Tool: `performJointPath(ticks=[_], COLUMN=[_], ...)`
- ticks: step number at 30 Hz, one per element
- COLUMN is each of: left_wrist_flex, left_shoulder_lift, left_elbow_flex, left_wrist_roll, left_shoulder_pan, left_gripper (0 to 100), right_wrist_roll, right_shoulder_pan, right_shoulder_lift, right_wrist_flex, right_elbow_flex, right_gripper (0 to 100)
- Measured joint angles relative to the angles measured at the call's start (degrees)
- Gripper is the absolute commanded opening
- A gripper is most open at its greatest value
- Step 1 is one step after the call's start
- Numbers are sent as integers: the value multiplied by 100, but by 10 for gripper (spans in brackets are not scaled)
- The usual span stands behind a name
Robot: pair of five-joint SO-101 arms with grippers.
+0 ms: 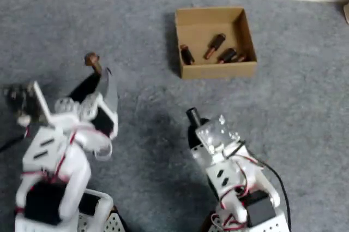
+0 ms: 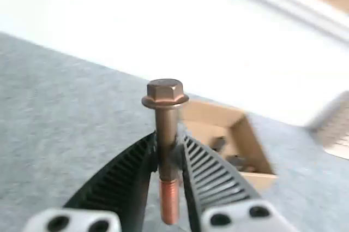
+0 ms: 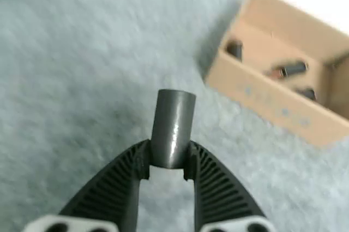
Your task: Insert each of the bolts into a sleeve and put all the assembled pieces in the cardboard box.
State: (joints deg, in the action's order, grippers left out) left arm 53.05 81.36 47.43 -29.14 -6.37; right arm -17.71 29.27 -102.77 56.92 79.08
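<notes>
The left gripper [image 2: 168, 143] was clamped on the shank of a copper-coloured hex-head metal bolt [image 2: 165, 94]. The head pointed away from the wrist and the threaded end stuck out on the wrist side. The right gripper [image 3: 167, 154] had its jaws closed on the lower end of a dark grey metal sleeve [image 3: 173, 125], whose open mouth faced away from the wrist. In the high view, the bolt and the sleeve were well apart above the grey carpet [image 1: 142, 35].

The open brown cardboard box [image 1: 218, 70] stood farther away, with some assembled pieces [image 1: 214, 46] already inside.

In my judgement the step was the joining. The left wrist should turn so the threaded end faces the sleeve mouth. Both should then be on one axis and meet slowly.
</notes>
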Motion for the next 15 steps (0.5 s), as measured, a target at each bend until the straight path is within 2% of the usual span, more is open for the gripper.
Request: performJointPath(ticks=[7, 15], left_wrist_flex=[255, -510], left_shoulder_lift=[844, 888], left_elbow_flex=[527, 1108], left_wrist_roll=[-334, -484], left_shoulder_pan=[-1169, -1767], left_gripper=[4, 4], right_wrist_roll=[53, 53], right_shoulder_pan=[466, 703], right_shoulder_lift=[-202, -229], right_wrist_flex=[-18, -677], right_elbow_flex=[97, 440], right_gripper=[5, 5])
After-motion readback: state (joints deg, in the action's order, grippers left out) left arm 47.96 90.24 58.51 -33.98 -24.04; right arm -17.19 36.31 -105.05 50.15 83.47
